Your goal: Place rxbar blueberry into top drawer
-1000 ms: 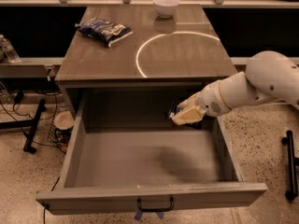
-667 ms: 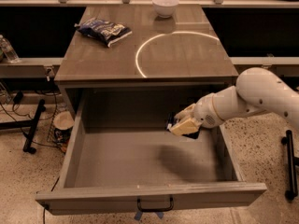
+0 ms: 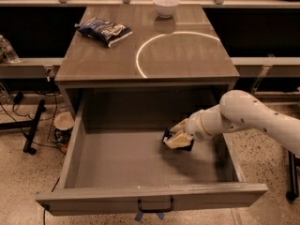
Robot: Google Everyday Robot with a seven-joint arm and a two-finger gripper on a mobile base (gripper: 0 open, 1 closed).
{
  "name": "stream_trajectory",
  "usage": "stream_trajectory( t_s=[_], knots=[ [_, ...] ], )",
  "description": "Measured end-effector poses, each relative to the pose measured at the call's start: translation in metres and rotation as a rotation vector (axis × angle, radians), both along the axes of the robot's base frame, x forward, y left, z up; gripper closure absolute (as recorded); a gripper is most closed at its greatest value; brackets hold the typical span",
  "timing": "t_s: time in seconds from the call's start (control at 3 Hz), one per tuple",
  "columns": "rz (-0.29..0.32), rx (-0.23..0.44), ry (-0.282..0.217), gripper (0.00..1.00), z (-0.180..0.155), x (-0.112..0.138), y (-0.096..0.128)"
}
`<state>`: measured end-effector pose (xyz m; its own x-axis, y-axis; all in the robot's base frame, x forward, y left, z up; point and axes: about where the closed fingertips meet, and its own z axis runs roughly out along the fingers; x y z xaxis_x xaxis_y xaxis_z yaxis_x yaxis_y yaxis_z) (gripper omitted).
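The top drawer (image 3: 75, 149) of the grey cabinet is pulled wide open, with a small black handle (image 3: 155, 205) on its front panel. My gripper (image 3: 177, 139) reaches in from the right and sits low inside the drawer, right of its middle. Its tan fingers (image 3: 175, 140) are opening around the rxbar blueberry (image 3: 166, 137). Only the bar's dark edges show around them, just above the drawer floor.
A crinkled blue-and-white snack bag (image 3: 104, 30) lies at the back left of the cabinet top (image 3: 187, 55), and a white bowl (image 3: 166, 4) stands at the back. A bright ring of light marks the top. A bottle (image 3: 7, 50) and cables are at the left.
My gripper has moved down and to the left, deeper into the open drawer, and is opening around the bar. The drawer and the things on top have not moved.
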<state>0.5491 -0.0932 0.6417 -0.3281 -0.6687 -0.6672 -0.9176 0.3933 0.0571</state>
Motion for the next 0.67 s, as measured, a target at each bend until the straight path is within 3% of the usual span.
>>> stream_trajectory(
  t_s=[0.33,0.67],
  knots=[
    [-0.015,-0.022,0.016,0.54,-0.0252,0.0025,0.0097],
    [-0.023,-0.019,0.029,0.23,-0.0271,0.0059,0.0177]
  ],
)
